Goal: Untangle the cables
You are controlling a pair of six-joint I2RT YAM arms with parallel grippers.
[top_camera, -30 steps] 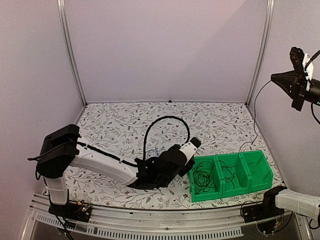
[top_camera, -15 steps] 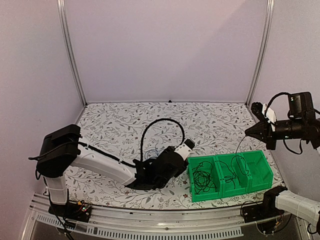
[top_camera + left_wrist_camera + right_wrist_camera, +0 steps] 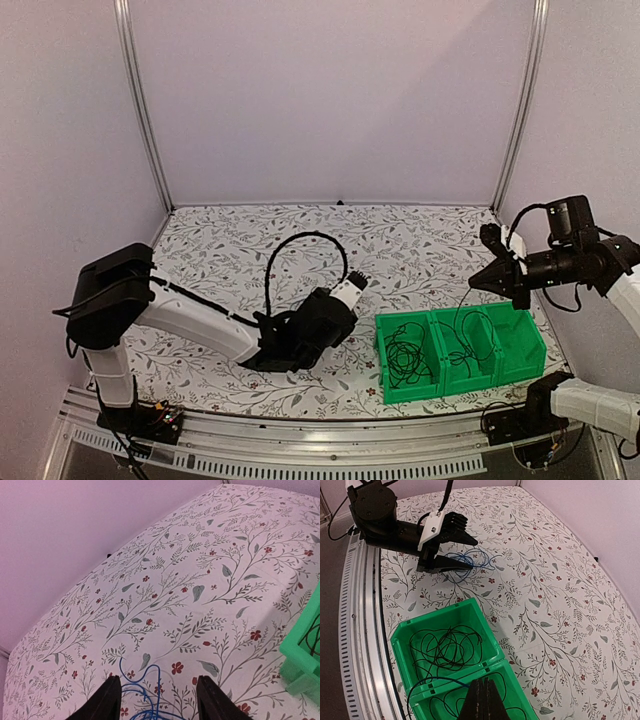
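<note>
The table (image 3: 250,240) carries a green bin (image 3: 460,385) at its near right. The left arm (image 3: 190,320) lies low, left of the bin, and has drawn back from it over the last second. The right arm (image 3: 590,260) has come down from high over the bin's right end to just above its middle compartment. The left gripper (image 3: 158,680) stands with its jaws apart over the blue cable (image 3: 144,694), which lies loose left of the bin. The right gripper (image 3: 478,285) is closed, seemingly pinching a black cable (image 3: 465,320) that trails into the middle compartment. Another black coil (image 3: 405,355) fills the bin's left compartment. One freed cable is likely still held, leaving the blue one.
</note>
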